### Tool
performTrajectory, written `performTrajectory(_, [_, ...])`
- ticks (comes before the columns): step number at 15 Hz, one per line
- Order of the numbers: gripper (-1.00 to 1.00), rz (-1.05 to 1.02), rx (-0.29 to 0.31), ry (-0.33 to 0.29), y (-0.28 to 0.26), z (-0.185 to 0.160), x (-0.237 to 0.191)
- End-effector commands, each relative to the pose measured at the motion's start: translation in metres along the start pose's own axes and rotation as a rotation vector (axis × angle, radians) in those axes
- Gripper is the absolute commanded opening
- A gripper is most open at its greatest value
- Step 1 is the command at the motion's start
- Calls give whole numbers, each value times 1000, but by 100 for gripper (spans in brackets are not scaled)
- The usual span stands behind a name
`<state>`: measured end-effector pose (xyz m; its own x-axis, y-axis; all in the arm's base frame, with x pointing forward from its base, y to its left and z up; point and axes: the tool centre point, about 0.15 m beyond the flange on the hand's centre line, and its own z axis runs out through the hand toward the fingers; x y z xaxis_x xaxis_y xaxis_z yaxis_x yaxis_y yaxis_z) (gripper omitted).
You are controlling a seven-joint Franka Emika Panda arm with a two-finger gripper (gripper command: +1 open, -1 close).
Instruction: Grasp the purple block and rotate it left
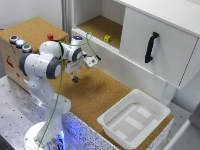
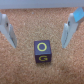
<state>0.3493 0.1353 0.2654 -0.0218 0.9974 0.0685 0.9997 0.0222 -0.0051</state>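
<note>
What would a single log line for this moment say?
gripper: open, nothing held | purple block: on cork table, ahead of fingers | yellow block: on shelf | grasp: pending

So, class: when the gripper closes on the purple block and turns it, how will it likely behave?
The purple block looks rigid with flat faces, so it should sit stable, not roll. The cork tabletop probably resists sliding. The gripper stands open, hovering above it.

A white plastic bin [image 1: 133, 119] sits at four o'clock on the cork tabletop [image 1: 97, 92]; a small yellow block [image 1: 107, 38] rests at twelve on the shelf.
</note>
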Motion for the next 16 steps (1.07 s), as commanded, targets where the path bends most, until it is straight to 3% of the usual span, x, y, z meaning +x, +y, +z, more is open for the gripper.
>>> performTrajectory(1, [100,13,-33,68,-17,-14,-8])
performTrajectory(9, [100,13,-33,68,-17,-14,-8])
performTrajectory(10, [100,26,-16,40,-12,-18,-3])
performTrajectory(14, [100,212,-50,35,-47,-38,27])
performTrajectory(16, [100,355,-39,38,-75,-38,43])
